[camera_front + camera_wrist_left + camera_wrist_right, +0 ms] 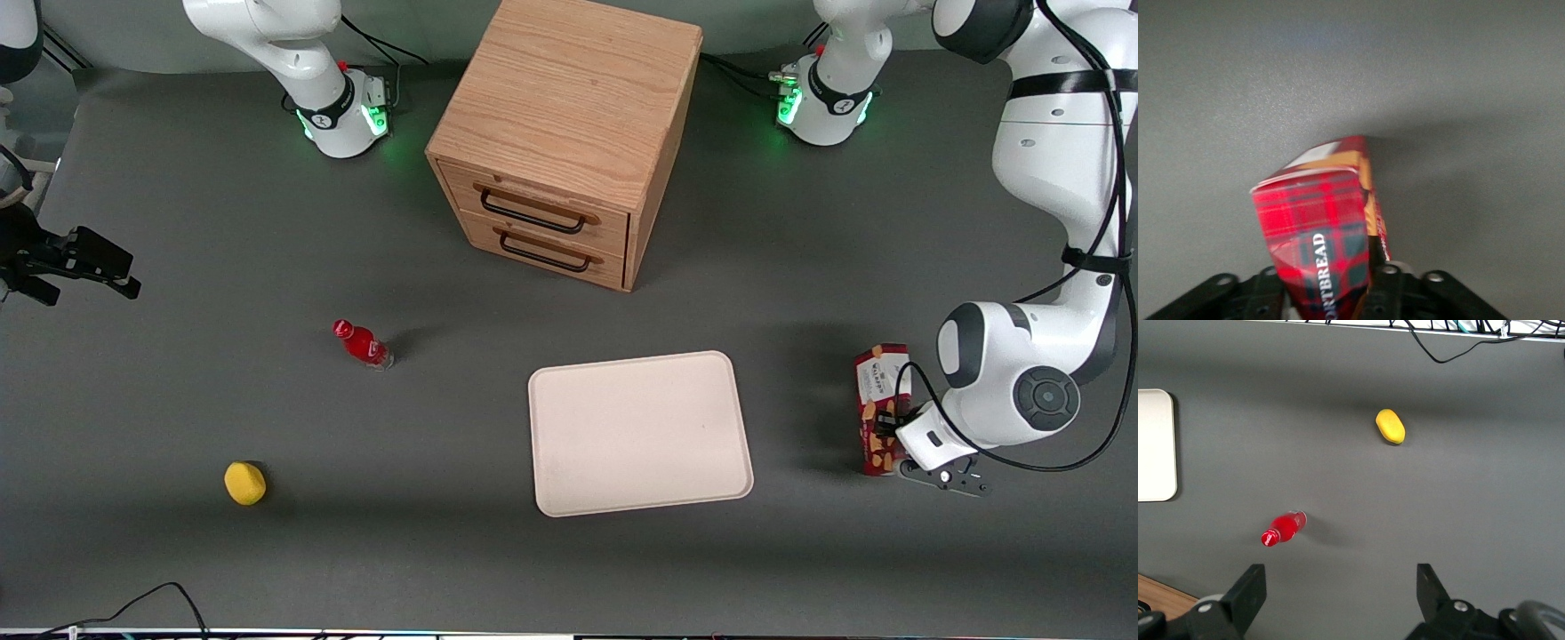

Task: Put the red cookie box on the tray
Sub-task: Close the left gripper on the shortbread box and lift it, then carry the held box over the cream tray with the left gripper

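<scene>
The red cookie box (876,378) is a long narrow red tartan carton with cookie pictures. It is beside the tray (636,436), toward the working arm's end of the table, with a strip of bare table between them. My left gripper (892,428) is shut on the box about halfway along its length. In the left wrist view the red cookie box (1315,213) sticks out from between the black fingers (1388,283), with the gripper (1328,283) clamped on its sides. Whether the box rests on the table I cannot tell. The pale cream tray holds nothing.
A wooden two-drawer cabinet (560,116) stands farther from the front camera than the tray. A small red bottle (362,345) and a yellow object (244,483) lie toward the parked arm's end. Cables (133,604) run along the table's near edge.
</scene>
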